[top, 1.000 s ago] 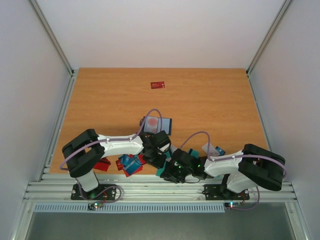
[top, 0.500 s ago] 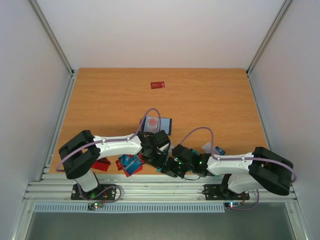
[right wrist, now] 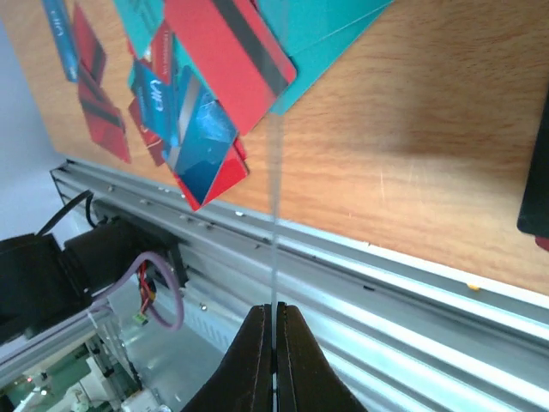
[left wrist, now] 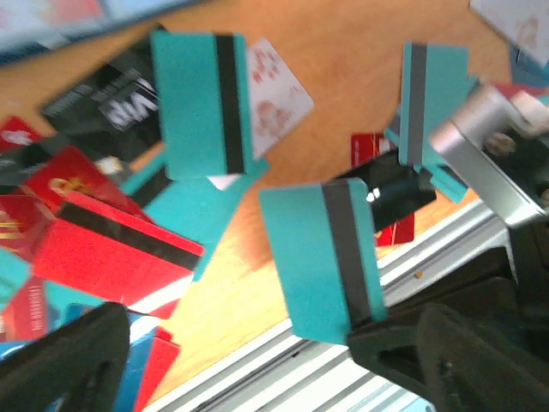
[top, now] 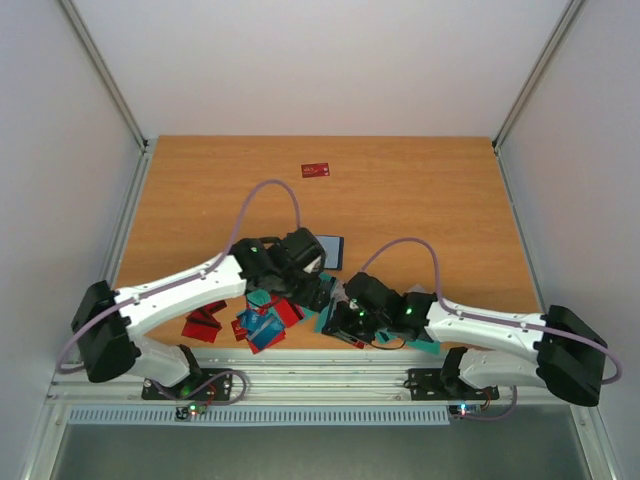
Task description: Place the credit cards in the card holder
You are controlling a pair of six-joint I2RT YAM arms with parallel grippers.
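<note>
Clearly, you had the right end effector (right wrist: 274, 311) closed fully on one teal card (left wrist: 322, 257). It pinched the card at an upper corner, so the card hung on its edge above the surface (top: 420, 190) and did not lie flat. I judge this grip made sense: a thin card lying flat is hard to lift, while a card held upright by one corner keeps a long free edge ready to slide into a pocket.

The left end effector (left wrist: 249, 335) stood with its fingers wide apart, one on each side of the same card, and it pinched nothing. The card's lower corner was just beside one finger; whether they touched, I could not tell. To me this looked like a handover pose, with the left side giving room.

The card holder (top: 334, 251) lay on the surface, partly hidden by the left arm, so I could not tell if it was open. The held card was on the near side of the card holder, close to it but not over it. The heap of credit cards (top: 262, 322) also lay on the near side of the card holder, toward the left. One red card (top: 316, 170) lay well apart on the holder's far side.
</note>
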